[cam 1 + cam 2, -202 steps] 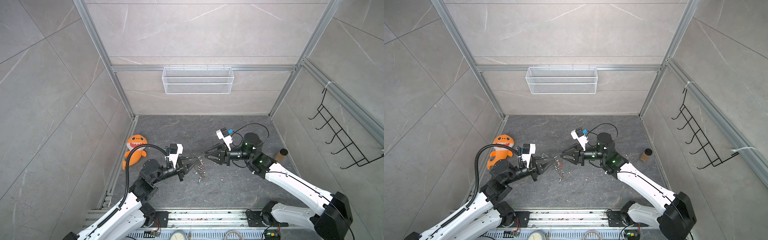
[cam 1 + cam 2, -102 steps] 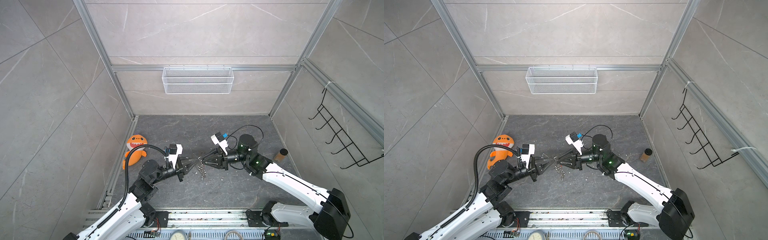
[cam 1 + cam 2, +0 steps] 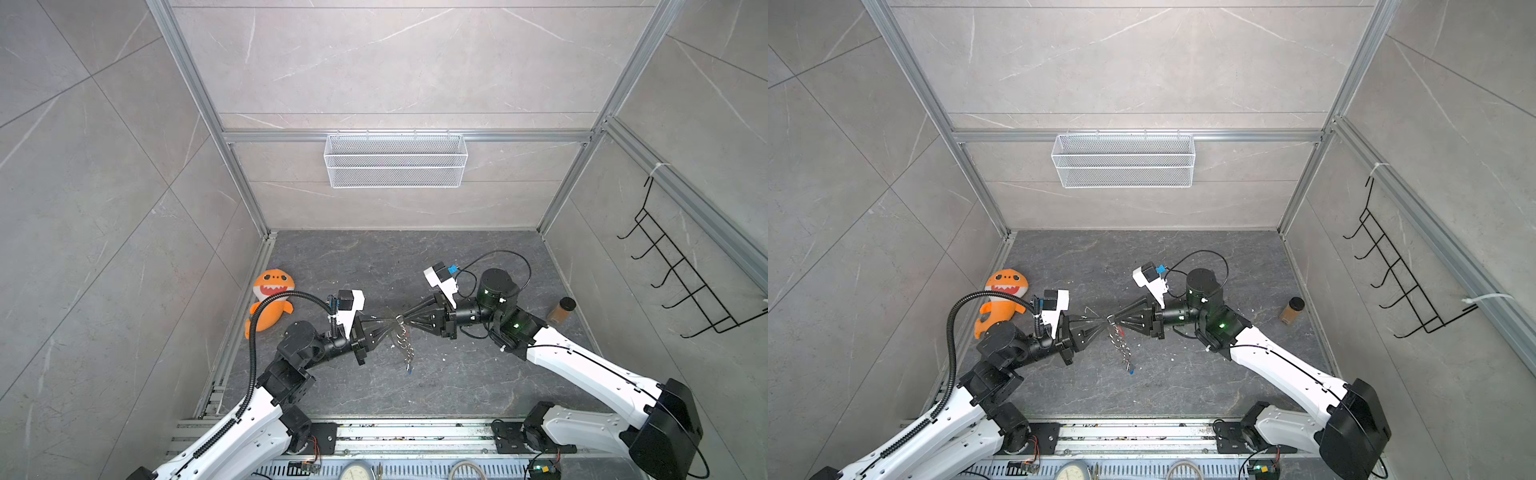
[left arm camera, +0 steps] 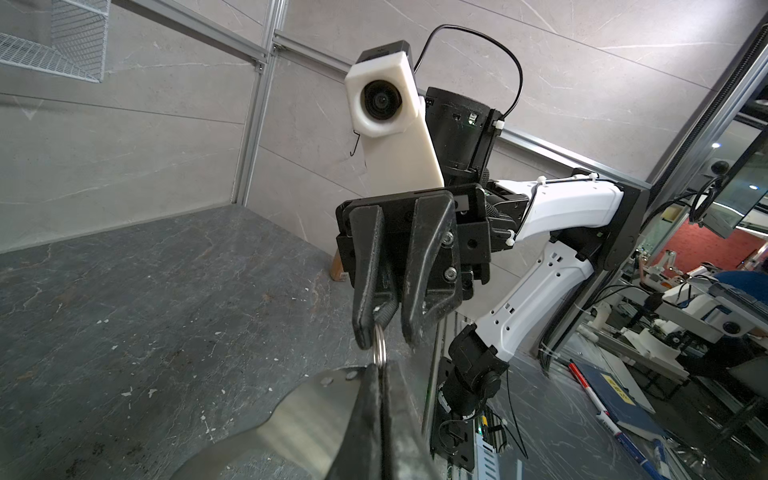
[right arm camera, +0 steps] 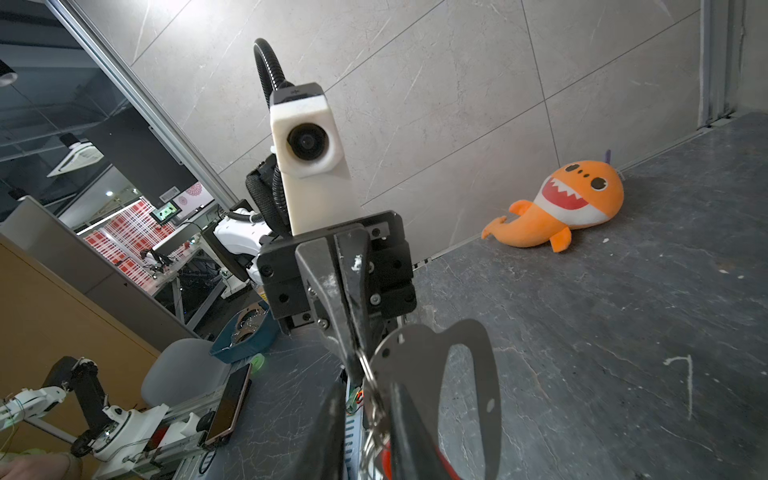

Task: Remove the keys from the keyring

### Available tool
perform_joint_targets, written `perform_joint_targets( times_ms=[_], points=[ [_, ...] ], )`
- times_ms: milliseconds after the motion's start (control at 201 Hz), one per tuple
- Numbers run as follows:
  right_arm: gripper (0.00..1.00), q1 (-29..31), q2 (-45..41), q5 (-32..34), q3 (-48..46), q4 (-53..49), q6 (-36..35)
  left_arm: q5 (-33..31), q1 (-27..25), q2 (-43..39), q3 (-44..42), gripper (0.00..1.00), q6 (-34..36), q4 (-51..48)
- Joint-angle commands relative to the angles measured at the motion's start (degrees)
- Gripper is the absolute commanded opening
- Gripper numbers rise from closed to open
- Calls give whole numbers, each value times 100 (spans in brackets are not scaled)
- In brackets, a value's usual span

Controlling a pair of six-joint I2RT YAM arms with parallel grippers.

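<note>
Left end effector (image 3: 390, 321) is clamped on the top ring of the keyring (image 3: 404, 338). Right end effector (image 4: 388, 332) meets it tip to tip, jaws narrowly apart around that ring. The keys (image 3: 409, 370) hang on the chain below both tips

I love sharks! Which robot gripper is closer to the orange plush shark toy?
Left. The left gripper sits a short way from the orange plush shark toy, toward the middle; the right gripper is farther, beyond it across the silvery metal keyring.
</note>
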Motion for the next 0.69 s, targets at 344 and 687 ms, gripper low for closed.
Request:
perform_joint_targets(
  times_ms=[344,687],
  points=[
    [8,134,-20,-34,178,88,15,2,-18,-98,48,0,9,393],
    [0,134,-214,420,735,-1890,-936,-156,-18,-186,278,20,-81,-350]
  ],
)
